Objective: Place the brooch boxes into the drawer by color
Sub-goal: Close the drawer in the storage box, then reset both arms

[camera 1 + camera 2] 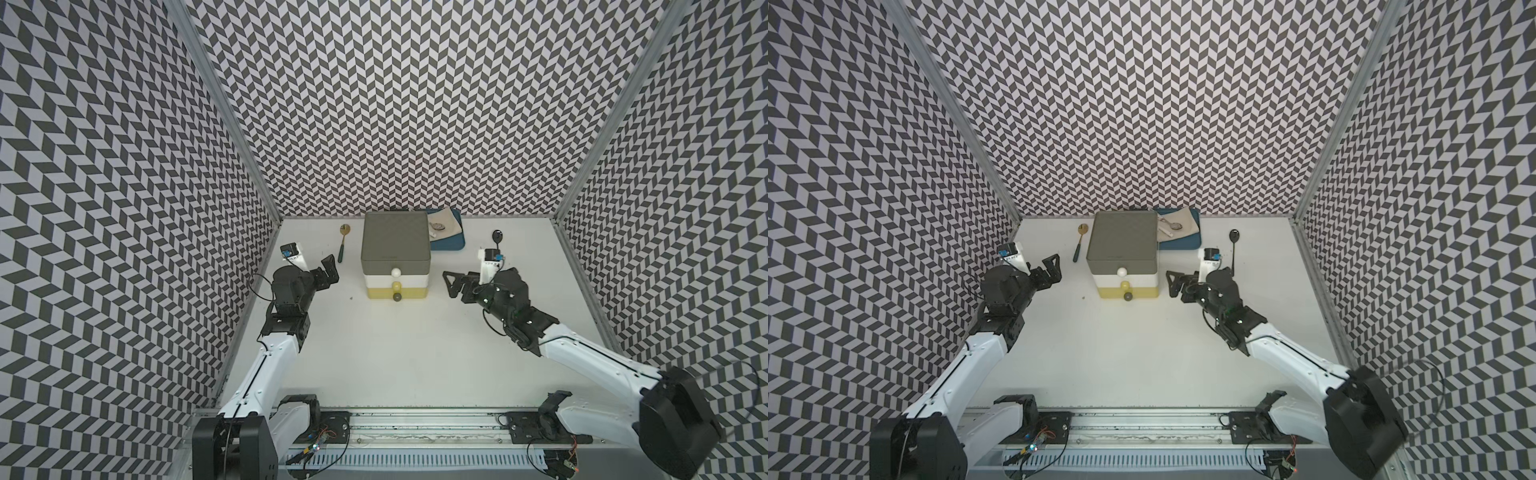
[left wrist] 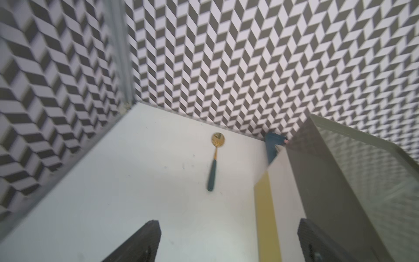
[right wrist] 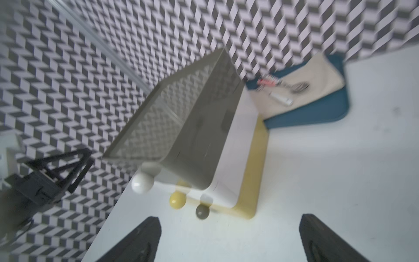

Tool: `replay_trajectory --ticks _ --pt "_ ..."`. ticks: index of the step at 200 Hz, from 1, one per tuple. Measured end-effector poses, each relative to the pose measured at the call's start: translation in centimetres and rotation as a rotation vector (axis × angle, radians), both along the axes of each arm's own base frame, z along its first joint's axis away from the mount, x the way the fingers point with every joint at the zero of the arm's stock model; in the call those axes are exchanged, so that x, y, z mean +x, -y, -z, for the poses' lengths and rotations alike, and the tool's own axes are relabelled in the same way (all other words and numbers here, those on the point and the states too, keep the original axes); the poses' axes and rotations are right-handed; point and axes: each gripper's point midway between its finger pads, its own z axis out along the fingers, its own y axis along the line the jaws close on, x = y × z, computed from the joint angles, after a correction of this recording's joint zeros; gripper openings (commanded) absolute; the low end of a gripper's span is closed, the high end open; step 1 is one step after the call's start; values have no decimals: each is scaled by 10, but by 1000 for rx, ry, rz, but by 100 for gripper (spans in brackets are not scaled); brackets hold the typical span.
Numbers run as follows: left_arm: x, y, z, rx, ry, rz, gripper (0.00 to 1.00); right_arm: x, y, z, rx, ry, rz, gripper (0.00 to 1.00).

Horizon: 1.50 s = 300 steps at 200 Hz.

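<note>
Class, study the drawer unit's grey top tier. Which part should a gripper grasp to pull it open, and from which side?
The white ball knob on the grey tier of the drawer unit, approached from the front, the robot's side. The tier looks shut, so the knob alone sticks out, and a ball lets jaws close on its two sides.

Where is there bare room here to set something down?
Widest free patch: front half of the white table, ahead of the grey-white-yellow drawer unit. Crowded at the back: gold green-handled spoon, blue tray, black spoon. The open left gripper and right gripper flank the drawer.
</note>
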Motion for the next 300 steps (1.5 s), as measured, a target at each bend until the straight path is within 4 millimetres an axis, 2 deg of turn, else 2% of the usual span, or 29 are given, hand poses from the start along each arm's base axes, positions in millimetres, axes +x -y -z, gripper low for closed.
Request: replay_trajectory --ticks 17,34,41,60,74,97,112,124,157,187,216,240,275,300 --pt "6 -13 6 46 30 -79 100 17 52 -14 -41 59 184 99" --pt "9 -22 34 76 7 -129 100 31 101 -5 -141 57 369 99" --pt "10 -24 49 88 -17 -143 100 33 115 3 -195 46 419 99" --pt "6 -29 88 130 -83 -167 100 31 137 23 -337 47 484 99" --pt "-1 -31 105 165 -89 -175 100 27 153 35 -403 67 515 99" --pt "-13 -34 118 191 -71 -184 100 28 199 56 -472 46 607 99" --pt "-8 -33 113 198 -34 -181 100 33 223 64 -492 33 653 99" --pt "-4 -32 105 196 16 -177 100 36 233 71 -487 37 662 100" --pt "-1 -28 94 209 82 -158 100 32 234 94 -423 69 613 99" --pt "2 -23 91 220 106 -134 100 12 211 119 -396 119 486 99" --pt "0 -18 97 231 113 -114 100 -3 195 124 -386 199 410 99" --pt "1 -16 94 235 129 -109 100 2 195 105 -373 259 426 99" --pt "1 -14 92 241 135 -104 100 37 183 70 -380 344 388 99" --pt "1 -13 92 244 136 -102 100 42 174 69 -396 349 343 99"
